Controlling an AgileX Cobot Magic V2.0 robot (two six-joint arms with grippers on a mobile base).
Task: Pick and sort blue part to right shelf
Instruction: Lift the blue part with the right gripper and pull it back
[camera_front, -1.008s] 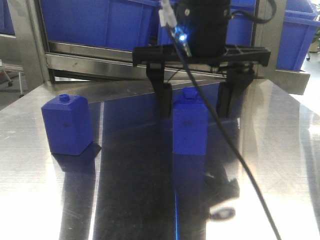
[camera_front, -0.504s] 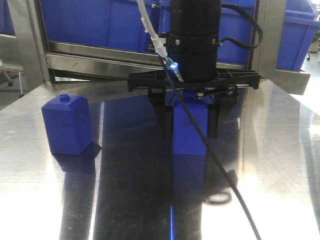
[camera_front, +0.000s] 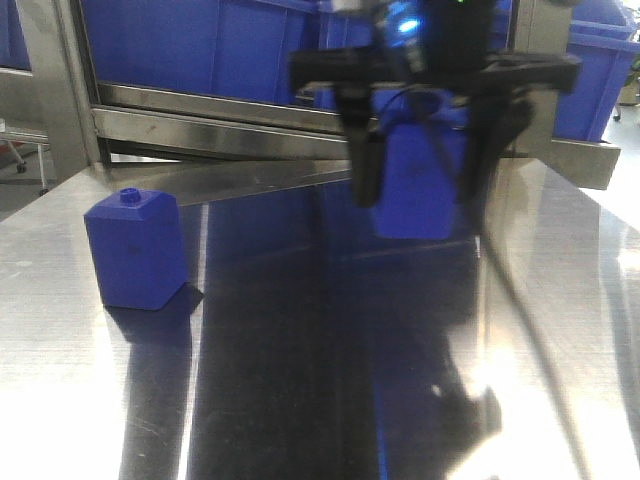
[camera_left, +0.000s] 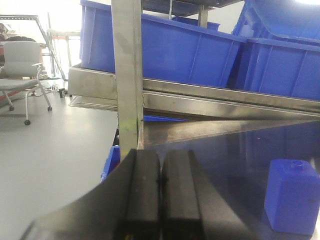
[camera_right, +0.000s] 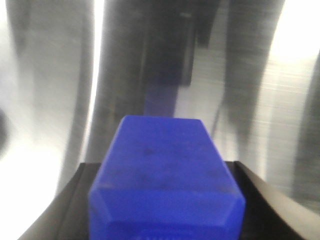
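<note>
My right gripper (camera_front: 422, 200) is shut on a blue part (camera_front: 415, 190), a boxy plastic block, and holds it in the air above the steel table (camera_front: 300, 380). In the right wrist view the block (camera_right: 165, 170) fills the space between the two black fingers (camera_right: 80, 200). Another blue part (camera_front: 135, 250) with a small knob on top stands on the table at the left, also visible in the left wrist view (camera_left: 292, 195). The right shelf (camera_front: 220, 125) with its steel rail and deep blue bins (camera_front: 190, 45) runs along the back. My left gripper (camera_left: 161, 180) is shut and empty.
A steel upright post (camera_left: 127, 75) of the rack stands just ahead of the left gripper. Off the table's left side are open floor and an office chair (camera_left: 22, 65). The table's far edge meets the shelf rail (camera_left: 225, 102).
The right gripper came down around the middle blue part, shut on it, and has lifted it up and a little to the right, off the table. The left part has not moved.
</note>
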